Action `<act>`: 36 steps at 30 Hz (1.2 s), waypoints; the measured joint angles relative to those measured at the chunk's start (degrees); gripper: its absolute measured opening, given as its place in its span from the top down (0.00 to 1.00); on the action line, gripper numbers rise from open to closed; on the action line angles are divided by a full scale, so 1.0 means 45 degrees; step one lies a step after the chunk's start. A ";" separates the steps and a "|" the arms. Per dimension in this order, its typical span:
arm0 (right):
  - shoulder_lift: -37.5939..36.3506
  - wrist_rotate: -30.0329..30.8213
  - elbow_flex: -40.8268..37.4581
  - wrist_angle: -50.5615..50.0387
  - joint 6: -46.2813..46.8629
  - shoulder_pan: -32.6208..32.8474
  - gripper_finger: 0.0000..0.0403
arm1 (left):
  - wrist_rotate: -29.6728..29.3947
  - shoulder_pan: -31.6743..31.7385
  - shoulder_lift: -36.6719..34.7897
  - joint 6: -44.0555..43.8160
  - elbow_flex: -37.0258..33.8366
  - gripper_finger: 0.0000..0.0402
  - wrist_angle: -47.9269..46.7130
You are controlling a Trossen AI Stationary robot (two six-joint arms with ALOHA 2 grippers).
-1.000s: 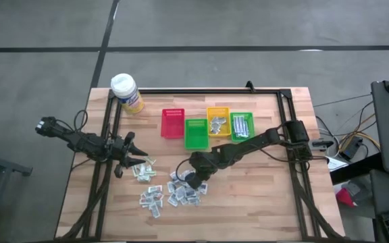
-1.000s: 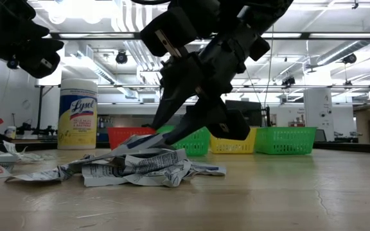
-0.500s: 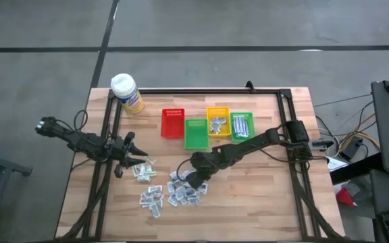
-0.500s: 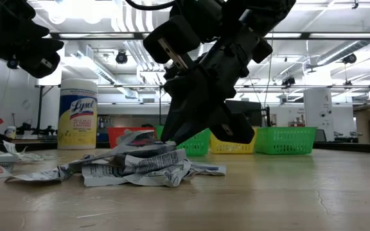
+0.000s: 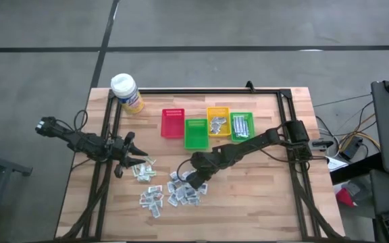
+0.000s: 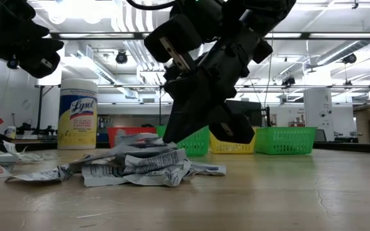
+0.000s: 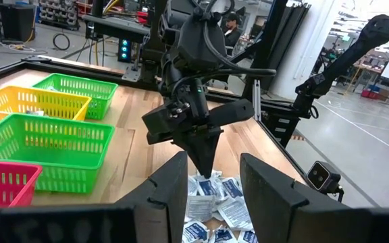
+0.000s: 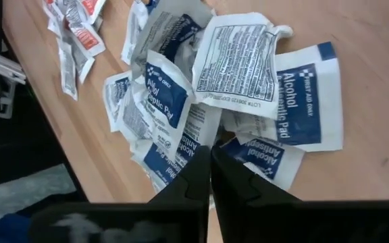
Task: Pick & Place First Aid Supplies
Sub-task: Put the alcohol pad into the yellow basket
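Observation:
The first aid supplies [image 5: 181,192] lie as a loose heap of small white and blue packets mid-table, seen close as alcohol pads [image 8: 248,81] in the right wrist view. Smaller clusters [image 5: 152,198] lie to the left of it. My right gripper [image 5: 189,179] points down into the heap [image 6: 140,163] with its fingers [image 8: 198,179] pressed together, shut; I cannot tell whether a packet is pinched. My left gripper [image 5: 135,160] hovers open left of the heap, nothing between its fingers [image 7: 174,185], looking toward the right gripper [image 7: 206,172].
A red bin [image 5: 173,123], a green bin [image 5: 195,133], a yellow bin [image 5: 217,121] and another green bin [image 5: 242,125] stand in a row behind the heap; the last two hold packets. A yellow wipes canister [image 5: 127,92] stands at the back left corner.
The right gripper's fingers have closed together over the heap. The left arm has not moved.

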 joint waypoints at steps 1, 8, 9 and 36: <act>-0.0005 -0.0132 0.0018 0.0004 -0.0006 0.0000 0.98 | 0.0000 -0.0001 -0.0005 0.0000 0.0000 0.67 0.0001; -0.0240 -0.0821 0.0047 -0.0020 -0.0035 0.0000 0.98 | 0.0002 -0.0005 -0.0005 -0.0005 0.0000 0.67 0.0000; -0.0316 -0.0850 0.0047 -0.0027 -0.0059 0.0000 0.98 | 0.0000 0.0000 -0.0005 -0.0005 0.0000 0.67 0.0005; -0.2127 0.0522 0.1288 -0.6442 -0.2900 -0.0168 0.98 | 0.0000 -0.0001 -0.0005 -0.0016 0.0000 0.67 0.0010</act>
